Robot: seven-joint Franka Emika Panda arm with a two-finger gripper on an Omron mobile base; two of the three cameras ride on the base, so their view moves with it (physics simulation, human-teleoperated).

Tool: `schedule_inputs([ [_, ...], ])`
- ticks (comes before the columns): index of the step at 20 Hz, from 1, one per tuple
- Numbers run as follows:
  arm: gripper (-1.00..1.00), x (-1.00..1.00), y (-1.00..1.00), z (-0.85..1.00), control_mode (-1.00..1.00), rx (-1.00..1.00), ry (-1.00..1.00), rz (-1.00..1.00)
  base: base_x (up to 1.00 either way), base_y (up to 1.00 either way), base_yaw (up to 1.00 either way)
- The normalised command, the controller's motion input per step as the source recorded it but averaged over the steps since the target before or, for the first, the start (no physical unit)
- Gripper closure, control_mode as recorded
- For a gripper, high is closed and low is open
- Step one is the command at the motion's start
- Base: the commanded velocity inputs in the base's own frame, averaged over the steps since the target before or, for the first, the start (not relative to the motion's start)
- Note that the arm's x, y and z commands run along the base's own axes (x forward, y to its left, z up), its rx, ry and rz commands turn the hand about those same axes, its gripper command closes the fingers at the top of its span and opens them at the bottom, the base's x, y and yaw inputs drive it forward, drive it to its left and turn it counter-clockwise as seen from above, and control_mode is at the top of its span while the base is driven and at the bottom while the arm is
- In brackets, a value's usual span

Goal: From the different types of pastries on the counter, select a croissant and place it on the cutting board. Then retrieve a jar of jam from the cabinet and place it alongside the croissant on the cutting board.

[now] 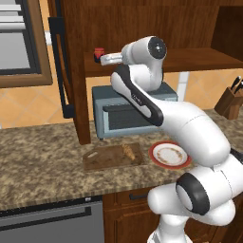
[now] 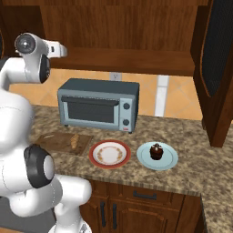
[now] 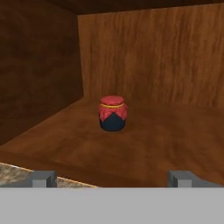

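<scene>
I have the claw [image 3: 112, 178] spread wide and empty, aimed at the squat jar [image 3: 113, 113]: red cloth-like top, dark body, upright on the cabinet's [image 1: 142, 28] wood-grain shelf. The ridged croissant [image 1: 128, 152] lies on the board [image 1: 107, 158], on the speckled bench [image 1: 42, 156].

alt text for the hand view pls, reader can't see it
A small jar of jam with a red cloth top and dark body stands upright on the wooden shelf of the cabinet, straight ahead of the open claw, not yet between its fingertips.
</scene>
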Motion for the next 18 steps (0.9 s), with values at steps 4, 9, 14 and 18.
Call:
schedule_inputs([
  [4, -1.0, 0.27, 0.05, 0.01, -1.0, 0.0, 0.0, 0.0, 0.0, 0.0, 0.0],
  [9, -1.0, 0.31, 0.0, 0.0, -1.0, -0.01, 0.0, 0.0, 0.0, 0.0, 0.0],
  [14, -1.0, 0.27, 0.05, 0.0, -1.0, -0.01, 0.0, 0.0, 0.0, 0.0, 0.0],
  [18, -1.0, 0.31, 0.11, 0.0, -1.0, -0.02, 0.0, 0.0, 0.0, 0.0, 0.0],
])
